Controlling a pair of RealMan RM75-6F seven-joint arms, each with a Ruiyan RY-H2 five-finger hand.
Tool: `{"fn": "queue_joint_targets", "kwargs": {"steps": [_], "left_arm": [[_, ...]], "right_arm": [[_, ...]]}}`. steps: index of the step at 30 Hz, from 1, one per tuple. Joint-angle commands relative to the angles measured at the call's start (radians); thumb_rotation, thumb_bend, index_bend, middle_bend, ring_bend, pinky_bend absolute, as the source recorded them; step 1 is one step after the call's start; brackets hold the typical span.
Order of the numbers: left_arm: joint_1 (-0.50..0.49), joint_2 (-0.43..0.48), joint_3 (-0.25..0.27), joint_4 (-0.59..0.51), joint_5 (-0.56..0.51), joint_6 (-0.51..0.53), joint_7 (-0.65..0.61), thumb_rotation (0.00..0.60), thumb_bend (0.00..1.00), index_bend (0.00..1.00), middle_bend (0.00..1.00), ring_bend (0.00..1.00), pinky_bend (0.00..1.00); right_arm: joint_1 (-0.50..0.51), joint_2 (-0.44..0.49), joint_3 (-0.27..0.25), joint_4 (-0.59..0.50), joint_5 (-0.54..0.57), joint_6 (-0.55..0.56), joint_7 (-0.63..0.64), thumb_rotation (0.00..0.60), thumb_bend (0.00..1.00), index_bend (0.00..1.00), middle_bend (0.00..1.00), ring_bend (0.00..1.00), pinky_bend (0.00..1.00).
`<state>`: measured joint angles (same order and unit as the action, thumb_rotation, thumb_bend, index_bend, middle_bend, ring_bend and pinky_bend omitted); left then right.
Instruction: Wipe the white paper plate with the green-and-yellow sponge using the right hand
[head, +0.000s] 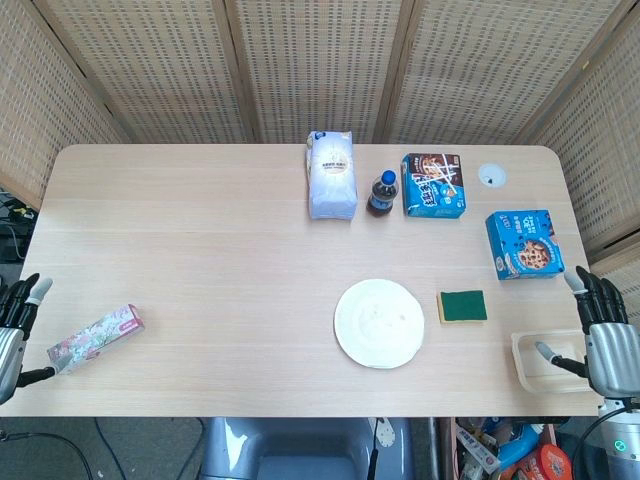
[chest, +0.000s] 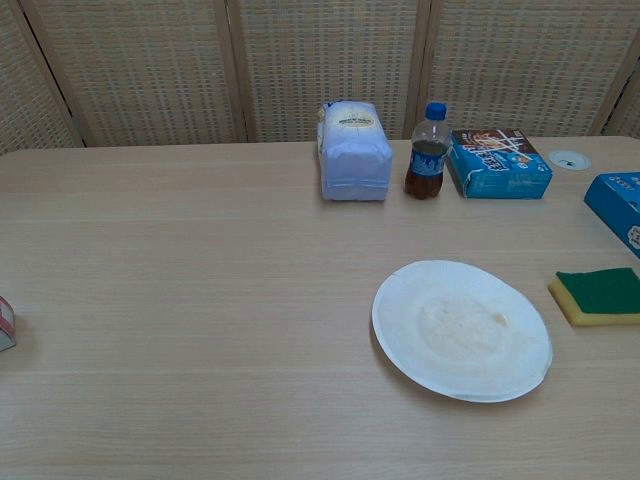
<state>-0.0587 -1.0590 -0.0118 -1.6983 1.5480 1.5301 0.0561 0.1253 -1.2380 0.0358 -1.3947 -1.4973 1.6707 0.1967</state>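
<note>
The white paper plate (head: 379, 322) (chest: 461, 329) lies flat on the table, right of centre near the front edge, with a faint brownish smear on it. Just to its right rests the green-and-yellow sponge (head: 462, 306) (chest: 598, 295), green face up. My right hand (head: 606, 338) hovers at the table's right front corner, well right of the sponge, fingers spread and holding nothing. My left hand (head: 14, 325) is at the far left edge, fingers apart and empty. Neither hand shows in the chest view.
A floral tissue pack (head: 95, 338) lies front left. Along the back stand a white bag (head: 332, 174), a dark drink bottle (head: 381, 193) and a blue biscuit box (head: 433, 185). Another blue box (head: 524, 243) lies right; a shallow tray (head: 543, 359) sits under my right hand.
</note>
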Motion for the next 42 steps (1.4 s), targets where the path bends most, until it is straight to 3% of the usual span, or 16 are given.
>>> {"fn": "queue_joint_targets", "kwargs": {"steps": [1,9,14,18,25,34,42], "left_arm": [[-0.001,-0.001,0.000,0.002,0.002,-0.001,-0.002,0.600,0.00,0.00,0.00,0.00,0.00],[-0.002,0.000,-0.003,0.005,0.002,-0.002,-0.011,0.600,0.00,0.00,0.00,0.00,0.00],[-0.013,-0.005,-0.007,0.007,-0.004,-0.019,-0.003,0.600,0.00,0.00,0.00,0.00,0.00],[-0.023,-0.012,-0.010,0.008,-0.013,-0.037,0.011,0.600,0.00,0.00,0.00,0.00,0.00],[-0.035,-0.015,-0.019,0.006,-0.049,-0.071,0.016,0.600,0.00,0.00,0.00,0.00,0.00],[-0.051,-0.017,-0.028,0.007,-0.086,-0.109,0.018,0.600,0.00,0.00,0.00,0.00,0.00],[-0.060,-0.014,-0.033,0.008,-0.107,-0.128,0.013,0.600,0.00,0.00,0.00,0.00,0.00]], "right_arm": [[-0.003,-0.004,0.006,0.008,-0.001,-0.010,0.013,0.600,0.00,0.00,0.00,0.00,0.00],[0.005,-0.021,0.010,0.023,-0.017,-0.048,0.059,0.600,0.00,0.00,0.00,0.00,0.00],[0.074,-0.011,0.001,0.017,-0.041,-0.183,0.046,0.600,0.00,0.00,0.00,0.00,0.00],[0.160,-0.003,0.006,-0.005,-0.033,-0.342,-0.039,0.600,0.00,0.01,0.02,0.00,0.02],[0.266,-0.060,0.043,0.013,0.043,-0.529,-0.221,0.600,0.05,0.10,0.18,0.11,0.23],[0.326,-0.166,0.068,0.100,0.129,-0.631,-0.342,0.600,0.07,0.15,0.19,0.12,0.23],[0.345,-0.233,0.062,0.169,0.147,-0.648,-0.419,0.600,0.08,0.16,0.20,0.13,0.23]]}}
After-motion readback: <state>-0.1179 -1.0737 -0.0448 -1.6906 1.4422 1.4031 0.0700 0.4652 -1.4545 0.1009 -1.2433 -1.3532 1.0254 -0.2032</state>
